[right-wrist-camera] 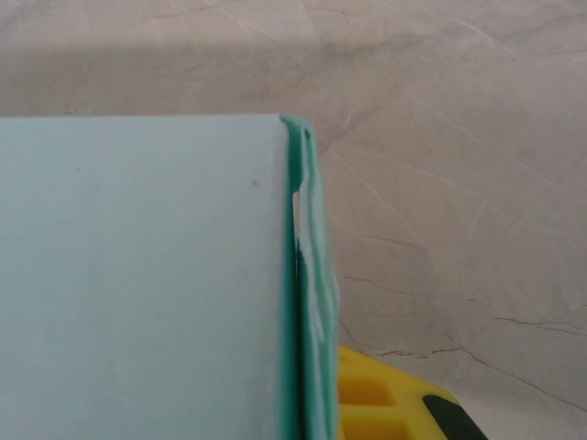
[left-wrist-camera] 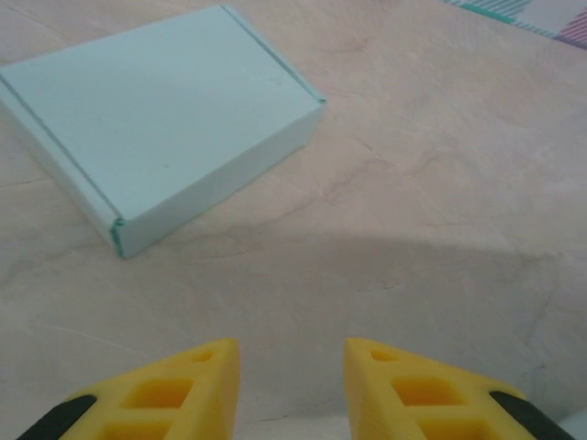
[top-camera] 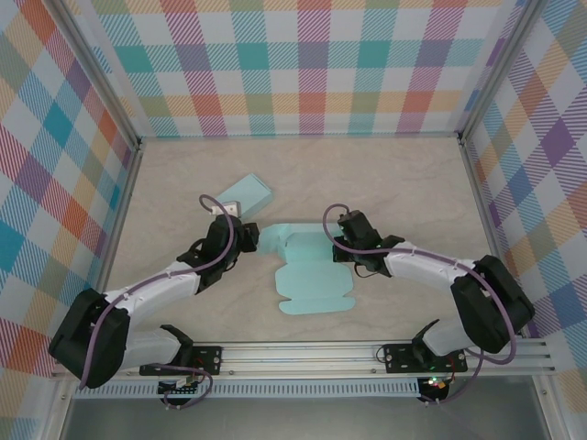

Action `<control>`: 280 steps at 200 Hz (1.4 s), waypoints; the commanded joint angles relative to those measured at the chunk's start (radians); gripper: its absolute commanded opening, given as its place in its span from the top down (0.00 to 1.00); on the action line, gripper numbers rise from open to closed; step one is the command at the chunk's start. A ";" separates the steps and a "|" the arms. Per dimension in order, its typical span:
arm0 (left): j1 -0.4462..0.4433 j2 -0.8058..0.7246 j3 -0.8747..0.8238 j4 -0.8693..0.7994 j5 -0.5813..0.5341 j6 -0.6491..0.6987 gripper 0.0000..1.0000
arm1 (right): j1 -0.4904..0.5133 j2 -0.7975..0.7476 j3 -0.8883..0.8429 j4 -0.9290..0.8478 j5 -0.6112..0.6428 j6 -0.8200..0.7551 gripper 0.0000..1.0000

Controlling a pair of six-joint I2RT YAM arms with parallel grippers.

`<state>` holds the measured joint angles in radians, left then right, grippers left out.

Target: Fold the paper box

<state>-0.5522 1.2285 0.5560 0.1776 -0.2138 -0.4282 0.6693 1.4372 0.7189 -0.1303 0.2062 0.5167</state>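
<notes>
Overhead: the paper box [top-camera: 307, 286] lies on the table [top-camera: 404, 183] in the middle, between the two arms, mostly flat, with its far part raised into a low wall. The left gripper [top-camera: 249, 236] sits just beside the box's far-left corner; can't tell from up here whether it touches. The right gripper [top-camera: 337, 247] is at the far-right edge of the raised part, right on the card. A second box, already folded [top-camera: 248, 194], lies farther back and to the left, tilted, apart from the flat one. Checked walls [top-camera: 293, 64] on three sides, metal rail [top-camera: 303, 353] at the near edge where the arm bases are bolted. Left wrist: the left gripper [left-wrist-camera: 292, 356] has its yellow fingers [left-wrist-camera: 197, 390] apart with bare table [left-wrist-camera: 440, 183] showing through the gap, nothing between them. The folded box [left-wrist-camera: 156, 119] lies ahead and to the left, lid shut, flat on the table. Right wrist: a pale-blue panel of the paper box [right-wrist-camera: 138, 275] fills the left half, and its doubled green-edged side wall [right-wrist-camera: 307, 275] runs straight down toward the camera. One yellow finger [right-wrist-camera: 381, 403] sits tight against the outer face of that wall, the other is hidden behind the panel — jaws pinched together on the wall.
</notes>
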 commanded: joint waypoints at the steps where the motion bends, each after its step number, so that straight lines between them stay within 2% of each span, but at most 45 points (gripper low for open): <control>1: -0.010 0.008 -0.032 0.107 0.116 0.004 0.65 | 0.007 0.031 0.055 -0.030 0.025 0.020 1.00; 105: -0.180 0.145 -0.024 0.198 0.147 -0.055 0.66 | 0.007 0.129 0.127 -0.082 0.081 0.029 1.00; 149: -0.221 0.166 -0.018 0.202 0.157 -0.018 0.67 | 0.007 0.153 0.142 -0.092 0.079 0.028 1.00; 186: -0.230 0.147 -0.017 0.190 0.167 0.063 0.64 | 0.007 0.150 0.140 -0.093 0.075 0.019 1.00; 253: -0.232 0.234 0.072 0.203 0.047 0.230 0.65 | 0.007 0.126 0.110 -0.041 0.007 -0.005 1.00; 280: -0.259 0.272 0.083 0.246 -0.072 0.303 0.65 | 0.007 0.111 0.098 -0.033 -0.014 -0.004 1.00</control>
<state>-0.7773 1.4704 0.6056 0.3622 -0.1616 -0.2264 0.6689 1.5700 0.8440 -0.1658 0.2516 0.5339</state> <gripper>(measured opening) 0.352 0.101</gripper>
